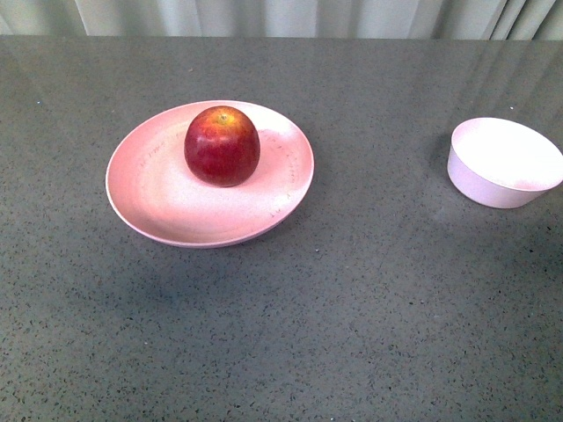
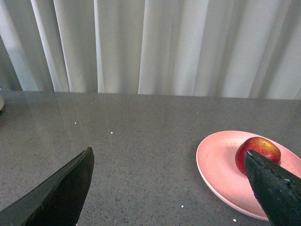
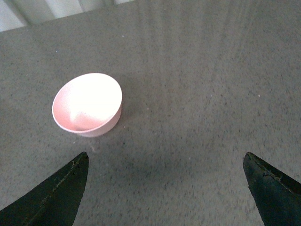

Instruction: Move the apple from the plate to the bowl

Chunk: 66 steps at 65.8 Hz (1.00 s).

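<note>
Your left gripper stands wide open, its two dark fingers spread far apart and holding nothing, with the grey table and part of the plate with the apple showing between them. In the left wrist view, one fingertip overlaps the edge of the apple, which sits on the plate; you cannot tell from this view how far the finger is from the fruit. Your right gripper is likewise fully spread and empty above bare tabletop, and the bowl stands upright ahead of it, clear of both fingers. In the front view you find the apple left of centre in the upper half of the frame, resting stem end up on the far part of the salmon-pink plate, with its yellow-orange patch at the top and the deep red side facing you. The pale bowl sits at the right edge of that frame, at about the same height as the plate and well apart from it, with open grey table between them. A pale curtain hangs behind the table's far edge.
</note>
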Tool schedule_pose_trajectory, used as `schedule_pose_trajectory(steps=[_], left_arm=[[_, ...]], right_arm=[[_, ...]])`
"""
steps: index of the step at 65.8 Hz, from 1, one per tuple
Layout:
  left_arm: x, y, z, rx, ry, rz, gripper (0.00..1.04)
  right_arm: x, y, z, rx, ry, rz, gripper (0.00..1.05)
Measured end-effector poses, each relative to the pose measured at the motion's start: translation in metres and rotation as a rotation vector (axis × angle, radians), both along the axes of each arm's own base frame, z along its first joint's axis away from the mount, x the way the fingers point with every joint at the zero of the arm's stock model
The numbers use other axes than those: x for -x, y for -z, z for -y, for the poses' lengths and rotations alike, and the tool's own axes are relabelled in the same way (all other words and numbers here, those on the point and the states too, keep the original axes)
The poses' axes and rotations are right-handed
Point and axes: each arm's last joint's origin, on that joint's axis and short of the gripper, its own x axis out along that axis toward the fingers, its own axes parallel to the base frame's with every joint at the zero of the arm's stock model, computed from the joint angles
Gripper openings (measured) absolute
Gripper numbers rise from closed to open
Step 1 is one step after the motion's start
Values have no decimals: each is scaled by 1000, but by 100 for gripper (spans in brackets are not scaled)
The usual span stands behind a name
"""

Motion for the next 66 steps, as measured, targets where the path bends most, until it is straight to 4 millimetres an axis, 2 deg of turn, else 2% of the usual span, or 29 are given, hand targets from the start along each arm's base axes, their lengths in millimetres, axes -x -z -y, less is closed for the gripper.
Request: schedule_pose_trajectory(steps=[6,14,21,32,46,66], left_arm=[[0,0,0,0,0,0,96],[0,0,0,0,0,0,96],[0,0,0,0,-1,0,96],[0,0,0,0,0,0,96],[0,0,0,0,0,0,96],[0,0,0,0,0,0,96]], right_arm=[[-28,5,13,-7,-31,-23,96],[-67,22,25,-21,-53,-72,96],[-94,37,27,-41,-78,-124,96],[-132,58,20,-67,-130,-191,96],[-165,75,11,-89,-148,-239,96],[-189,91,-9,-111,-174,-293,96]])
